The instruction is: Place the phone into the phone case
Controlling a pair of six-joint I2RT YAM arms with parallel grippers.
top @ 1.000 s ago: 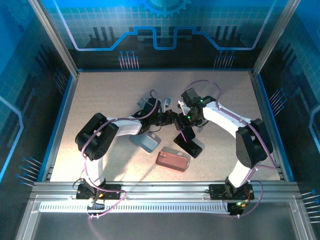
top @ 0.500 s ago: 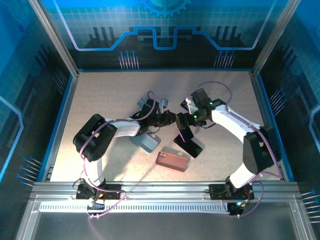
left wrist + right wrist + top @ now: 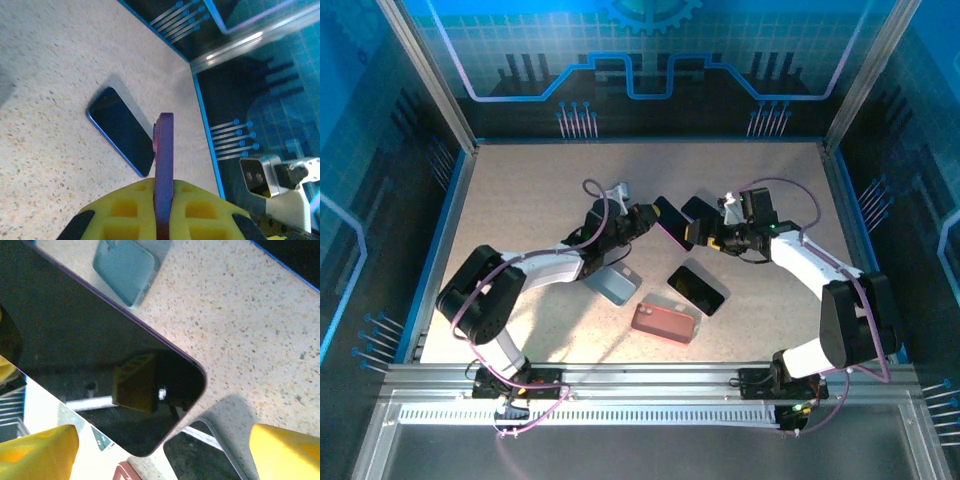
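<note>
My left gripper is shut on a dark-screened phone with a purple edge, held above the table's middle. The left wrist view shows that phone edge-on, pinched between the yellow pads. My right gripper stands open just right of it, facing its screen, with the fingertips apart and not touching it. Flat on the table lie a pink-red phone case and a pale blue phone case. A second, blue-edged phone lies to their right.
The blue-edged phone lies below the held one, well away from the table's blue right rim. The pale blue case and a corner of the pink-red case show past the held phone. Bare tabletop lies at the back left.
The left gripper raised the purple-edged phone and carried it toward the back. The right gripper opened wide and rose a little, turning to face the phone.
</note>
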